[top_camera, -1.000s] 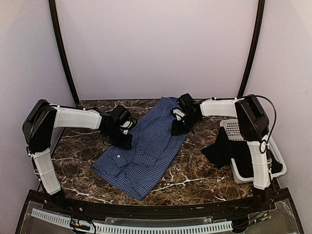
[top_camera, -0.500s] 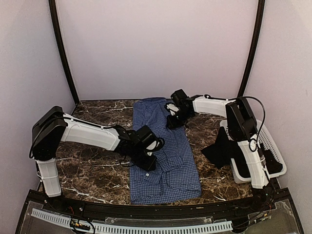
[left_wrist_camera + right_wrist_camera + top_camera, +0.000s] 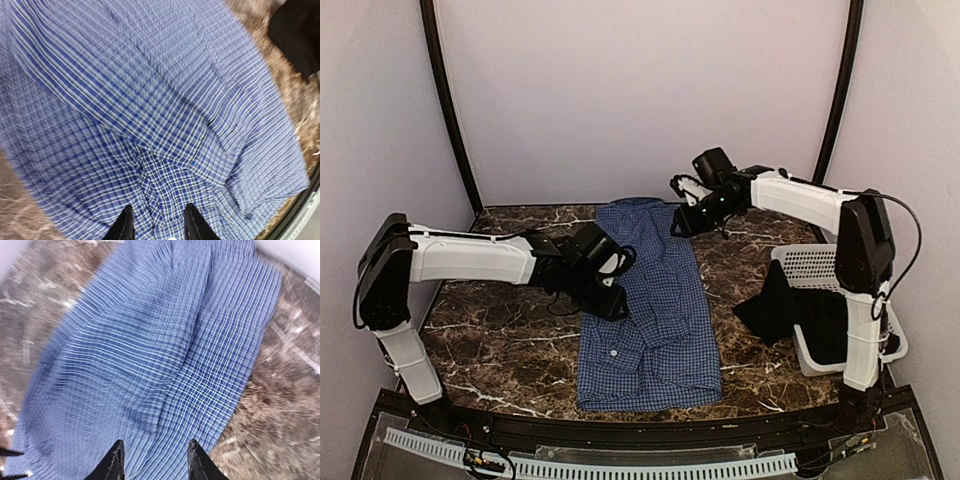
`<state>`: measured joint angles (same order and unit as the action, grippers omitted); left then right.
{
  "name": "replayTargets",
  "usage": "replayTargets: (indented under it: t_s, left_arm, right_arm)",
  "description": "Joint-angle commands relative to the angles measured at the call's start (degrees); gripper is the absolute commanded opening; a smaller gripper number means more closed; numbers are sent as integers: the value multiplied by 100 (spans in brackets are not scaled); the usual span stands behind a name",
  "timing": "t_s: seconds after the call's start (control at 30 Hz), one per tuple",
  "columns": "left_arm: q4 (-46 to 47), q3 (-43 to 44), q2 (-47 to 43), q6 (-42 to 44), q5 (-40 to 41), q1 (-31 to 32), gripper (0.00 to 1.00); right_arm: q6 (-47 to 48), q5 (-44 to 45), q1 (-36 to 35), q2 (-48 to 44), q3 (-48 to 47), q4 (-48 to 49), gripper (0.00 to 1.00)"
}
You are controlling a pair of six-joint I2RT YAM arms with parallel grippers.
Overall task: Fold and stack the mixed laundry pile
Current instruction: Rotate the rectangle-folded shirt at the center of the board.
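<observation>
The blue-and-white checked shirt [image 3: 650, 300] lies stretched from the far edge to the near edge, down the middle of the marble table [image 3: 490, 340]. The left gripper [image 3: 155, 222] sits low over the shirt's left side, fingers spread and empty. The right gripper [image 3: 155, 457] hangs above its far right corner, also spread, holding nothing. At right, the black garment [image 3: 775, 305] drapes over the rim of the white basket [image 3: 820, 262]

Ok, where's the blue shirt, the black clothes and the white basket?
blue shirt [image 3: 665, 300]: top view, on the middle of the spread-out cloth.
black clothes [image 3: 770, 308]: top view, on the part hanging out over the basket's left side.
white basket [image 3: 812, 265]: top view, on its far wall with the holes.
</observation>
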<state>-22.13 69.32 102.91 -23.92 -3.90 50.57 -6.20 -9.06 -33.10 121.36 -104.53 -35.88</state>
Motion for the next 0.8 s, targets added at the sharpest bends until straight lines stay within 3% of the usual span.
replayTargets:
  t_s: [0.0,0.13,0.33,0.43,0.77]
  left_arm:
    - [-138,-139,-757,55,72,-209,35]
    - [-62,-457,-957,-262,-238,-222,39]
    - [798,-1972,-2012,-1260,-879,-190,46]
    - [848,-2700,-2642,-1687,-822,48,46]
    - [1192,-4114,-3520,-2780,-990,560,44]
  right_arm:
    - [-234,-428,26,-1098,614,180,41]
    - [-621,-1106,6,-1852,1815,375,42]
    - [-1409,-1637,-106,-3449,4161,796,44]
    - [-1845,-1852,-226,-4158,5075,928,42]
    - [-2520,-1946,-702,-5025,6674,1045,36]
